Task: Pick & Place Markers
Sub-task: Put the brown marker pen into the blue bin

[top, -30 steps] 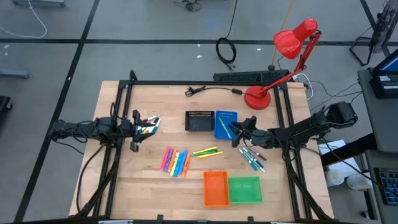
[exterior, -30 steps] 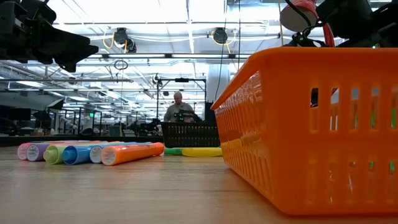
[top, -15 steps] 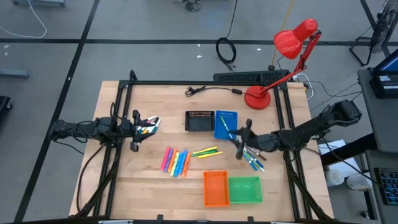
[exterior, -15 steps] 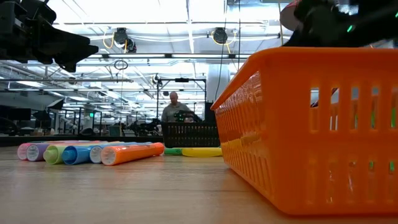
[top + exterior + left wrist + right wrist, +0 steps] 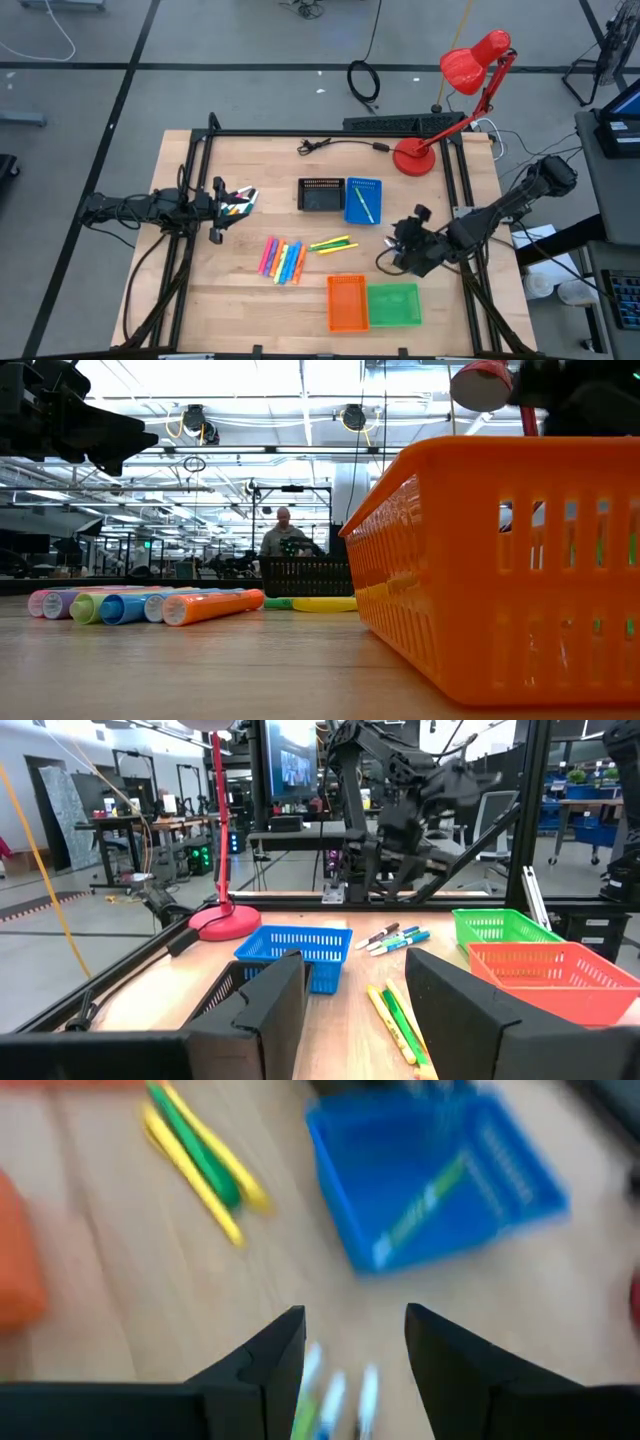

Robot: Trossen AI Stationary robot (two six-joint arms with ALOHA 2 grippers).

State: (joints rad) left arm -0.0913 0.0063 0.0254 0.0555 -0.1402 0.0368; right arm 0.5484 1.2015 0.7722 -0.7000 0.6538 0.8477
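Note:
Several bright markers [image 5: 283, 260] lie in a row mid-table, also in the low view [image 5: 150, 605]. Two yellow and green markers [image 5: 333, 244] lie beside them, also in the right wrist view [image 5: 200, 1160]. A green marker [image 5: 425, 1205] lies inside the blue tray [image 5: 362, 200]. White-bodied markers [image 5: 330, 1390] lie on the wood just below my right gripper [image 5: 355, 1355], which is open and hangs over them [image 5: 400, 243] without touching. The gripper covers them in the high view. My left gripper [image 5: 350, 1010] is open and waits at the table's left side [image 5: 222, 205].
A black tray [image 5: 320, 195] stands left of the blue one. An orange tray [image 5: 347, 302] and a green tray [image 5: 393, 305] sit by the near edge. A red desk lamp [image 5: 415, 155] and a cable [image 5: 330, 145] are at the far edge. A person [image 5: 285, 535] shows beyond the table.
My right gripper has drawn back from the blue tray toward the table's near edge and a little right. It now stands over the white-bodied markers. The green marker stays in the blue tray.

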